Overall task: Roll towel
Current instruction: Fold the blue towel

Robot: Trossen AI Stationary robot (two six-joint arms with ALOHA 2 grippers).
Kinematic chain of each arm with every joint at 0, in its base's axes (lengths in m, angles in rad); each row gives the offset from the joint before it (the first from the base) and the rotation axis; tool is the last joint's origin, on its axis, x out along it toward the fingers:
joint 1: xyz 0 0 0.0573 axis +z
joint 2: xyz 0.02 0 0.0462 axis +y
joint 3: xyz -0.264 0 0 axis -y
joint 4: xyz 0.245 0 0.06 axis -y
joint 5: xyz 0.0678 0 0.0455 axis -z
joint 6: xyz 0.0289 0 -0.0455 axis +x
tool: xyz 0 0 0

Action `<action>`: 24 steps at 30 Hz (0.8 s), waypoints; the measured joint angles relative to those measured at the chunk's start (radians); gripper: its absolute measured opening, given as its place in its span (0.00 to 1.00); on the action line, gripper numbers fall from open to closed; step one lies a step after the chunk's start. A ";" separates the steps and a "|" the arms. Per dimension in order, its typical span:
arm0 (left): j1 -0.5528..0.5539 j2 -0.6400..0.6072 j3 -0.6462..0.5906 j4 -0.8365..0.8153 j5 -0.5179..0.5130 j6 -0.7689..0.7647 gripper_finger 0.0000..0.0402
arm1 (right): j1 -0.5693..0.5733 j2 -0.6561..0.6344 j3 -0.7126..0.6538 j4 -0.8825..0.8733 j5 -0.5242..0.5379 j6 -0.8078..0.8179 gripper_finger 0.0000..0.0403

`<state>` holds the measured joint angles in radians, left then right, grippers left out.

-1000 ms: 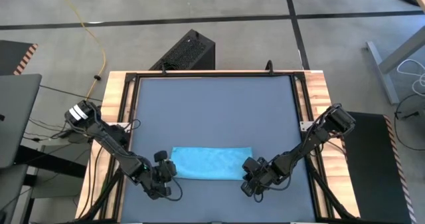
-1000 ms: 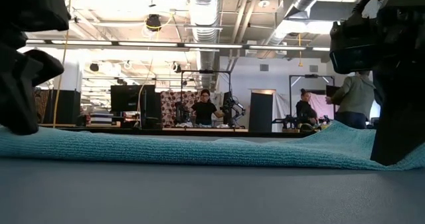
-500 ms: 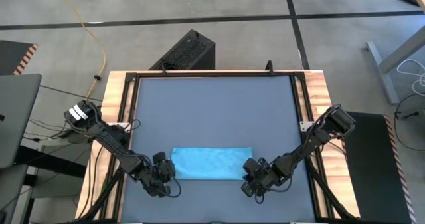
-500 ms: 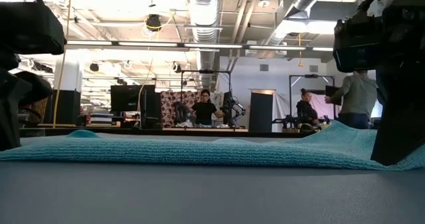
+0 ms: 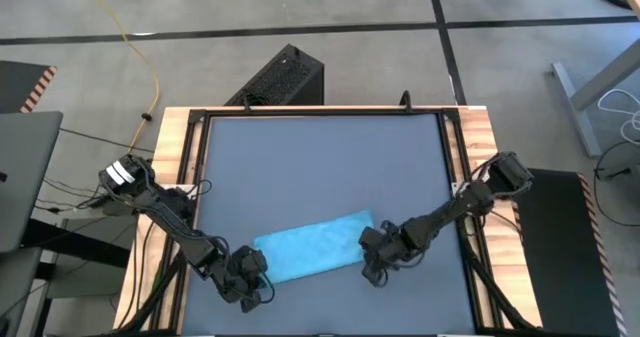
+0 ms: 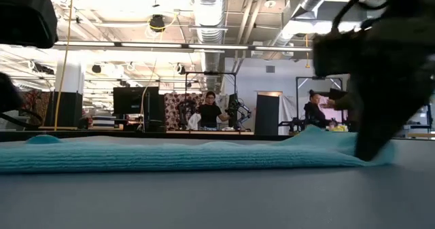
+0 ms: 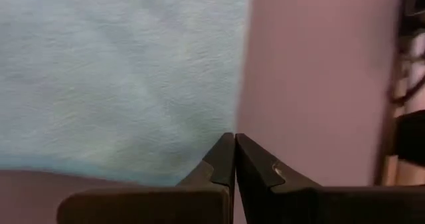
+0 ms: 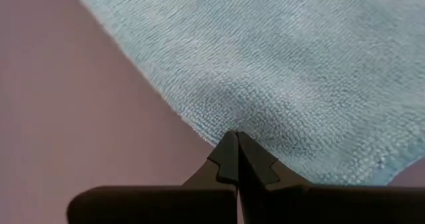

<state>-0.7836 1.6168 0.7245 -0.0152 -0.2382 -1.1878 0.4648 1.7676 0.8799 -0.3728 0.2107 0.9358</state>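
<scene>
Right gripper (image 5: 371, 258) pinches the towel (image 5: 312, 245) at its right end, lying near-centre; left gripper (image 5: 250, 274) seems clenched on its left corner. We should keep both ends level, rolling evenly.

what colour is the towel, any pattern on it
Light sky blue, plain with no pattern; the towel shows best in the high view.

Blue towel (image 5: 308, 248) on grey tabletop (image 5: 320, 167)

Bare table (image 5: 320, 167) lies open beyond the towel (image 5: 310, 246), flanked by both arms.
</scene>
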 joint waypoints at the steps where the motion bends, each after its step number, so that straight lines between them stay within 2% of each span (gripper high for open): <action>1: -0.002 0.019 0.011 0.022 0.015 -0.019 0.00 | -0.024 0.000 0.000 -0.008 -0.007 -0.032 0.04; 5: -0.004 0.104 0.083 0.057 0.066 -0.039 0.00 | -0.123 -0.020 -0.003 -0.034 -0.016 -0.156 0.04; 9: 0.002 0.135 0.155 0.007 0.109 0.072 0.00 | -0.217 -0.065 -0.004 -0.075 -0.056 -0.240 0.04; 11: 0.002 0.106 0.190 -0.102 0.078 0.125 0.00 | -0.246 -0.096 -0.004 -0.110 -0.093 -0.267 0.04; 14: 0.003 0.033 0.231 -0.290 -0.027 0.200 0.00 | -0.266 -0.159 -0.011 -0.200 -0.094 -0.282 0.04; 18: 0.032 -0.085 0.236 -0.367 -0.202 0.304 0.00 | -0.284 -0.269 -0.006 -0.235 -0.085 -0.244 0.04; 21: 0.094 -0.122 0.236 -0.422 -0.229 0.409 0.00 | -0.285 -0.328 -0.008 -0.246 -0.074 -0.198 0.04; 24: 0.172 -0.108 0.235 -0.445 -0.206 0.511 0.00 | -0.274 -0.360 -0.006 -0.237 -0.073 -0.145 0.04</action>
<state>-0.6112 1.5089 0.9600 -0.4605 -0.4444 -0.6767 0.1913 1.4075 0.8734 -0.6101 0.1379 0.7908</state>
